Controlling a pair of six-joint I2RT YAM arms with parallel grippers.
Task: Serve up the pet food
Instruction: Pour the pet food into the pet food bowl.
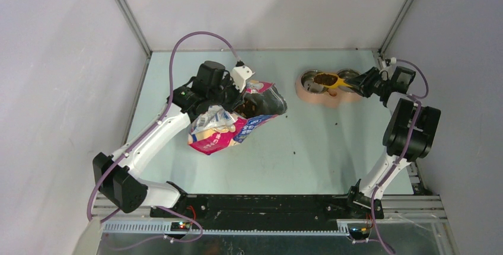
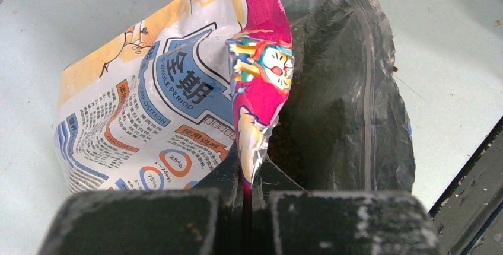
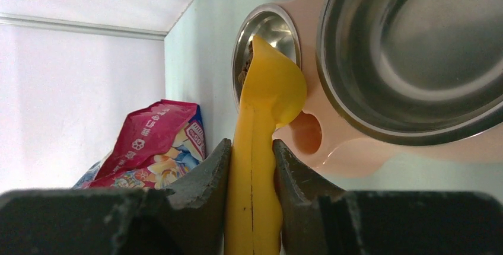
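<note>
My right gripper (image 1: 360, 81) (image 3: 251, 163) is shut on the handle of the yellow scoop (image 1: 338, 81) (image 3: 264, 112). The scoop's bowl is tipped over the left steel bowl (image 1: 313, 80) (image 3: 279, 26) of the pink double feeder (image 1: 332, 98) (image 3: 356, 142). Dark brown pet food (image 1: 325, 79) lies in that bowl; the right steel bowl (image 3: 415, 47) holds none that I can see. My left gripper (image 1: 242, 96) (image 2: 248, 175) is shut on the rim of the pink-and-blue bag (image 1: 228, 126) (image 2: 178, 89), holding its mouth open. Pet food (image 2: 290, 148) shows inside the bag.
A few stray pellets (image 1: 337, 124) lie on the pale green tabletop between bag and feeder. The feeder sits near the back right wall. The bag (image 3: 154, 142) shows at the left of the right wrist view.
</note>
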